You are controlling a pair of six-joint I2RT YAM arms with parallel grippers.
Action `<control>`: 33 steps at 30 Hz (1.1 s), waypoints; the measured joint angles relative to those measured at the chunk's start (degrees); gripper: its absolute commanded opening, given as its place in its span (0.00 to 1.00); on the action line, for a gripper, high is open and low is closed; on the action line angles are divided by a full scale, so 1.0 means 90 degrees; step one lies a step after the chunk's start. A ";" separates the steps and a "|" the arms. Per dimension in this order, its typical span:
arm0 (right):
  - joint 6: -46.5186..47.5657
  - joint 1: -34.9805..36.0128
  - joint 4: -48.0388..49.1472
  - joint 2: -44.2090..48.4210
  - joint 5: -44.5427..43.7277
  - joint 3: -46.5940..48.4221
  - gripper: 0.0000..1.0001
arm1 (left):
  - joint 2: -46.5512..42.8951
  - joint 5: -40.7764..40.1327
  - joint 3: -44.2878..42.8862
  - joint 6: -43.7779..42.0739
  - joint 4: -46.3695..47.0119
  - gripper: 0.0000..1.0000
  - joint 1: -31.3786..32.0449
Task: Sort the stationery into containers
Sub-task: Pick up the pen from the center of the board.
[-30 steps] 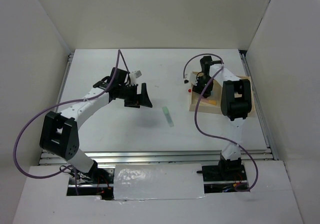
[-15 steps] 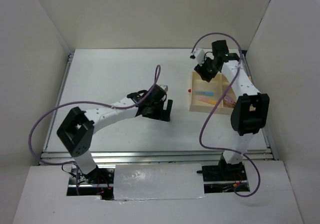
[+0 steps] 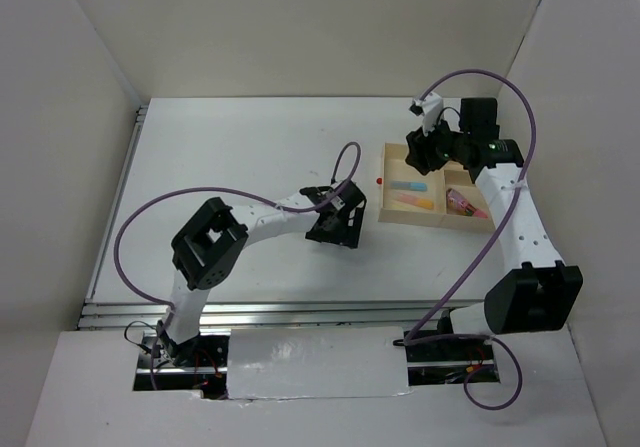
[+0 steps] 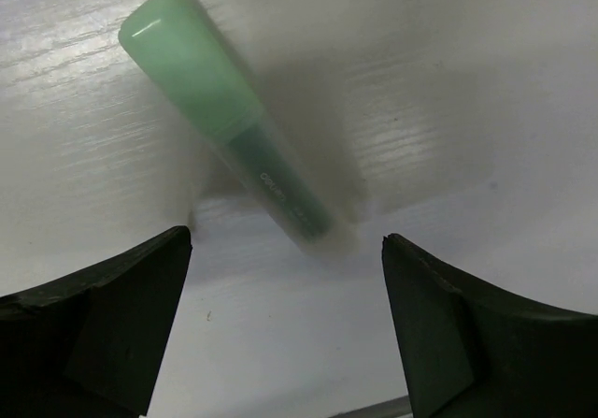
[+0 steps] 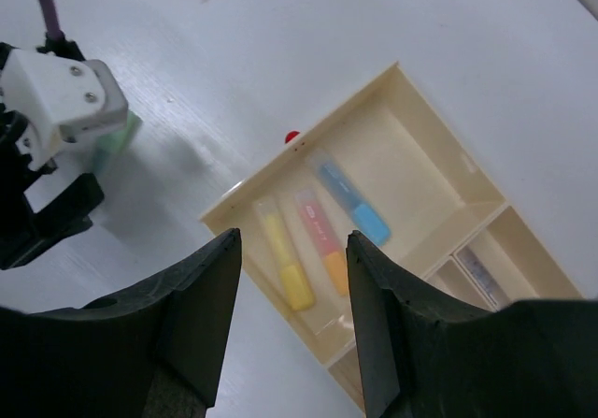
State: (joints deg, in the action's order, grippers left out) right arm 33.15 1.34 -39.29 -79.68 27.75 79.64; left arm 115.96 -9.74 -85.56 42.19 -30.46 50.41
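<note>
Having swung to centre frame, left gripper straddles green stick, jaws apart, ready to grasp; right gripper gapes empty above tray.

White table; plain pale walls on three sides

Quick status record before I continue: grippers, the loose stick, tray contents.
left gripper: open, over the light green stick, not gripping it
light green stick: lying on the table, outside the tray
right gripper: open, empty, above the tray
large compartment: yellow stick, pink-and-orange stick, blue stick
small compartments: one pink-red stick seen from above; rest unclear
</note>
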 measured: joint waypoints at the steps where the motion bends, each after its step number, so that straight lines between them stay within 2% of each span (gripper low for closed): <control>1: -0.0063 0.0000 0.0032 0.0019 0.0063 -0.0039 0.56 | 0.0066 -0.0049 0.0000 -0.0002 -0.0024 0.91 0.0010; 5: -0.0284 0.0000 0.0138 0.0034 0.0284 -0.0068 0.56 | 0.0170 -0.0287 0.0012 -0.0068 -0.0039 0.82 0.0002; 8: -0.0391 0.0000 0.0236 0.0058 0.0413 -0.0075 0.56 | 0.0170 -0.0444 0.0100 -0.0214 0.0058 0.71 -0.0036; 9: -0.0398 0.0000 0.0265 0.0075 0.0452 -0.0087 0.56 | 0.0163 -0.0474 0.0136 -0.0279 0.0104 0.64 -0.0049; 17: -0.0355 0.0032 0.0299 0.0238 0.0573 -0.0245 0.56 | -0.0185 -0.0347 0.0726 -0.0743 0.0639 0.40 -0.0476; 18: -0.0304 0.0041 0.0296 0.0257 0.0610 -0.0262 0.56 | -0.0243 -0.0274 0.0809 -0.0838 0.0680 0.30 -0.0563; 19: -0.0231 0.0068 0.0284 0.0274 0.0634 -0.0272 0.56 | -0.0296 -0.0158 0.0884 -0.0916 0.0724 0.25 -0.0665; 20: -0.0119 0.0109 0.0289 0.0301 0.0658 -0.0299 0.56 | -0.0355 -0.0029 0.0945 -0.1059 0.0741 0.12 -0.0765; 23: 0.0313 0.0340 0.0277 0.0522 0.0682 -0.0573 0.56 | -0.0517 0.0668 0.1144 -0.1423 0.0792 0.01 -0.1144; 29: 0.1433 0.1069 0.0053 0.1217 0.0792 -0.1214 0.56 | -0.1020 0.3019 0.1423 -0.1909 0.0818 0.00 -0.2222; 33: 0.2135 0.2016 0.0010 0.1654 0.0865 -0.1484 0.56 | -0.1620 0.4515 0.1535 -0.2008 0.0884 0.00 -0.2467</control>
State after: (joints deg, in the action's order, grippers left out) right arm 52.36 19.49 -39.20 -64.79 35.53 66.28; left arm 101.38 30.89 -71.75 24.12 -22.50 28.21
